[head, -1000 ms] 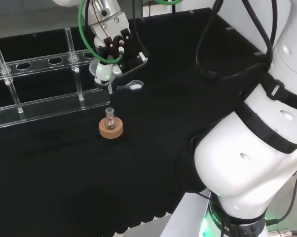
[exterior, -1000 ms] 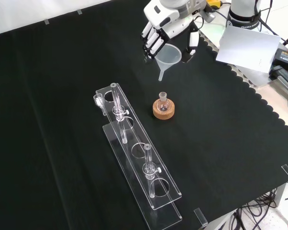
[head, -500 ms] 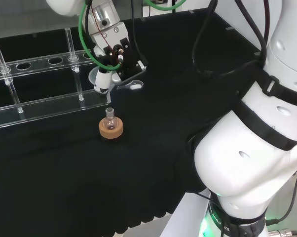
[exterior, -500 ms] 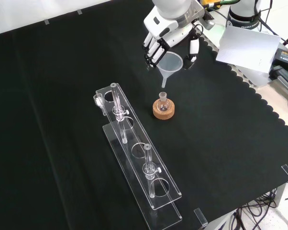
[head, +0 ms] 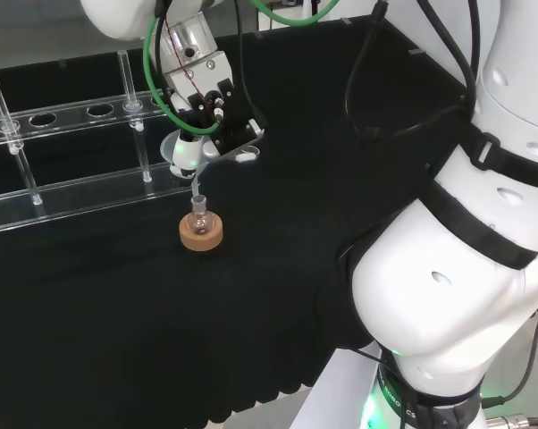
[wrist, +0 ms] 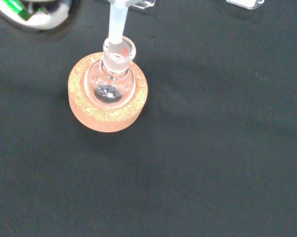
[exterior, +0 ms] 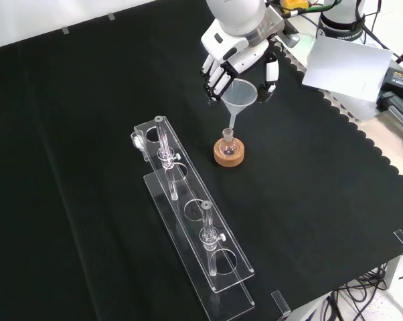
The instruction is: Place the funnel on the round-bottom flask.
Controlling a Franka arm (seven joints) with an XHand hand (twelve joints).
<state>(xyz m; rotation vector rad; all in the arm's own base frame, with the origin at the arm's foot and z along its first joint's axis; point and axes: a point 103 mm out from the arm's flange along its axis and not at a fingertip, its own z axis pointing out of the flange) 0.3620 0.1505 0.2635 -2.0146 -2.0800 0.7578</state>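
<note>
A small clear round-bottom flask stands upright in a cork ring stand on the black cloth. My hand hangs just above it, fingers and thumb curled round the rim of a translucent white funnel. The funnel's stem points down and its tip sits right at the mouth of the flask's neck. Whether the tip is inside the neck I cannot tell.
A long clear acrylic rack with upright glass tubes lies beside the flask, to its left in the front view. A small clear piece lies on the cloth near the hand. A grey sheet rests off the cloth's edge at the front view's upper right.
The hand has lowered the funnel from just above the flask, bringing the stem tip down to the flask's neck. The flask and stand stayed put.
</note>
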